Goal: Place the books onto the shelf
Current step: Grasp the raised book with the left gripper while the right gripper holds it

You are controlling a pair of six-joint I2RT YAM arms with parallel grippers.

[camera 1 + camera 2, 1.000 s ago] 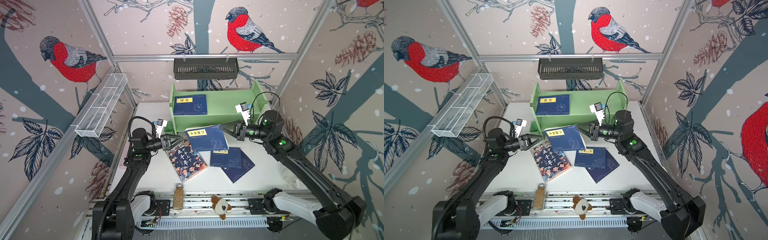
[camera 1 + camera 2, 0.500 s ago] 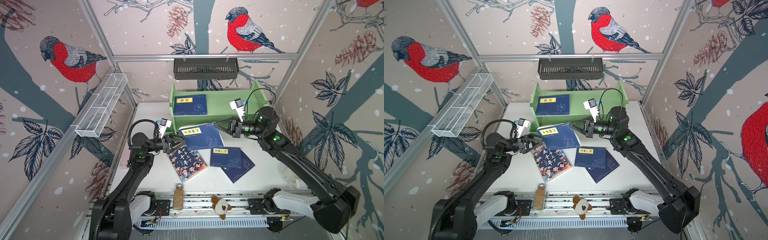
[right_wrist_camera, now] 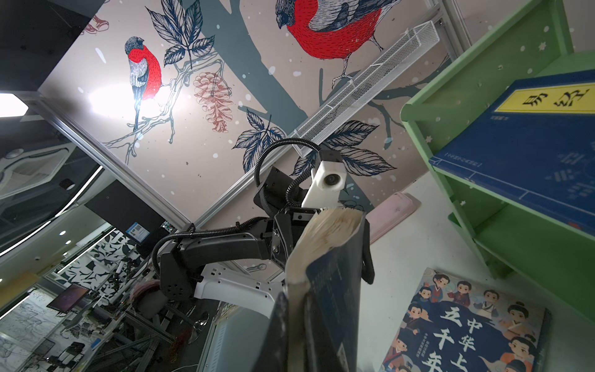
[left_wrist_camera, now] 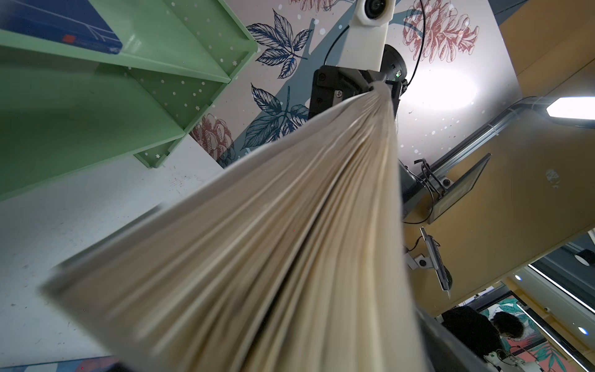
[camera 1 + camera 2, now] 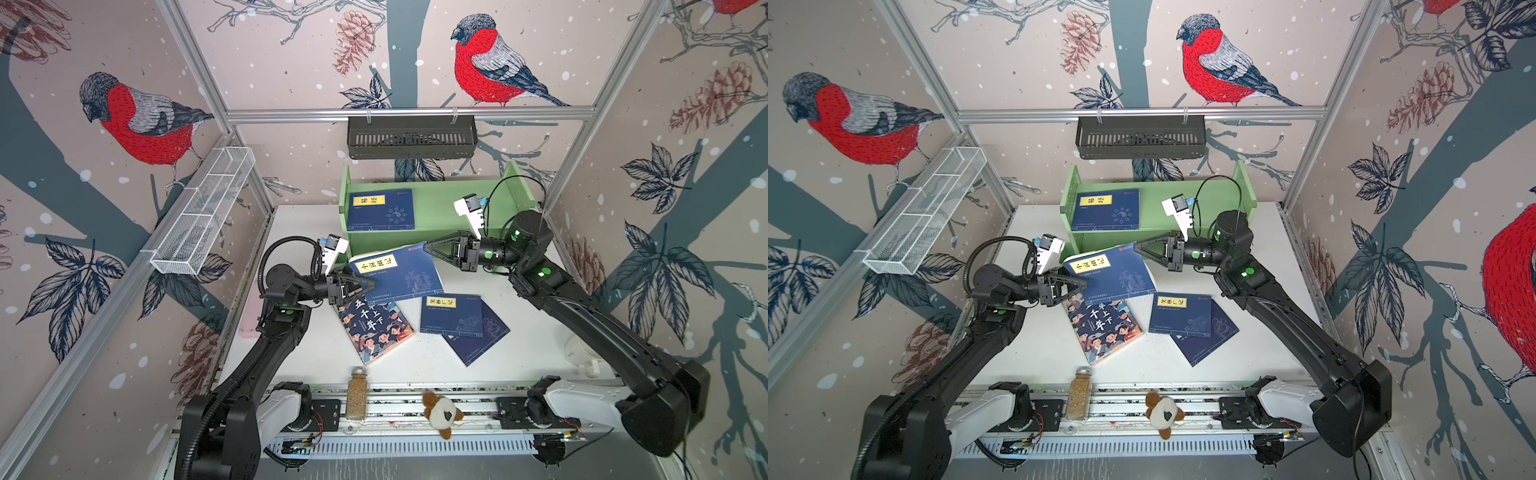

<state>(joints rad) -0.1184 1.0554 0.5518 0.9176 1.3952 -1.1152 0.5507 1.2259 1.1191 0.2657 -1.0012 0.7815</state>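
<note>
A navy book with a yellow label (image 5: 395,272) (image 5: 1113,272) hangs tilted in front of the green shelf (image 5: 436,203) (image 5: 1150,199). My right gripper (image 5: 428,249) is shut on its far right corner, and the dark cover (image 3: 331,273) rises from its jaws. My left gripper (image 5: 365,286) (image 5: 1077,286) is open around the book's left edge; fanned pages (image 4: 289,241) fill its view. One navy book (image 5: 382,210) lies on the shelf's top board. The cartoon book (image 5: 376,328) and two overlapping navy books (image 5: 451,316) lie on the table.
A black slotted basket (image 5: 411,137) hangs above the shelf and a white wire basket (image 5: 203,212) on the left wall. A jar (image 5: 357,392) and a plush toy (image 5: 442,413) sit on the front rail. A white cup (image 5: 579,353) stands at the right edge.
My right gripper has carried the navy book leftward, raising it slightly. My left gripper has moved right onto the book's left edge, and its jaws have narrowed slightly.
</note>
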